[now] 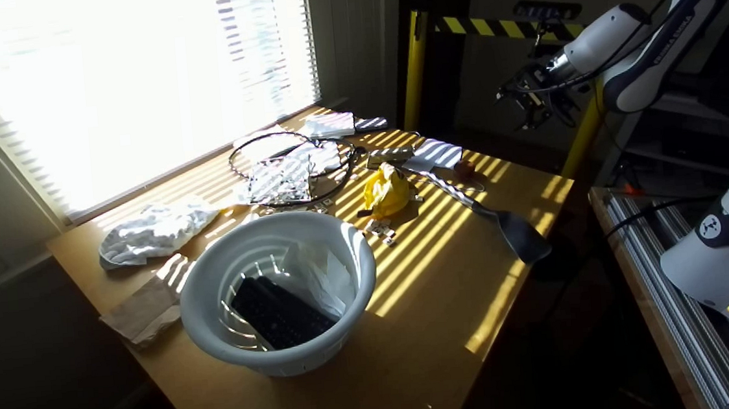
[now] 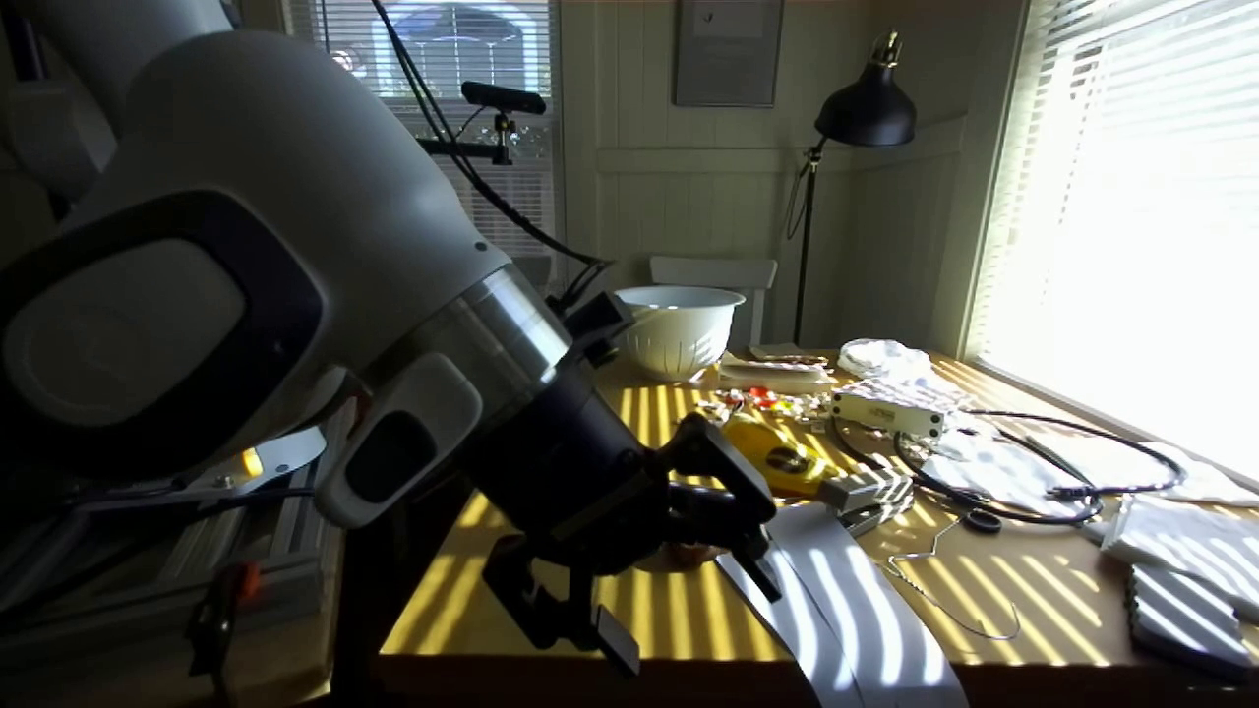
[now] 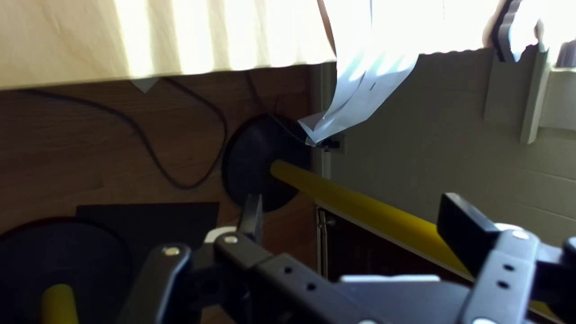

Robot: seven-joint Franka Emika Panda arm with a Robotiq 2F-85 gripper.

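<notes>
The claw (image 3: 357, 218) is released, its jaws spread wide with only air between them; it hangs tilted downward near the edge of the surface (image 1: 420, 336); closest to it, white paper (image 2: 846, 600) droops over that edge; past the paper, a yellow bundle (image 1: 386, 193) sits on the surface, with a spatula (image 1: 523, 237) lying to one side and a looped black cable (image 1: 358, 153) to the other; farther off, a white colander (image 2: 679, 334) stands upright, holding a black object (image 1: 282, 315) with buttons; behind it rise a white chair (image 2: 713, 270) and a black lamp (image 2: 866, 113).
</notes>
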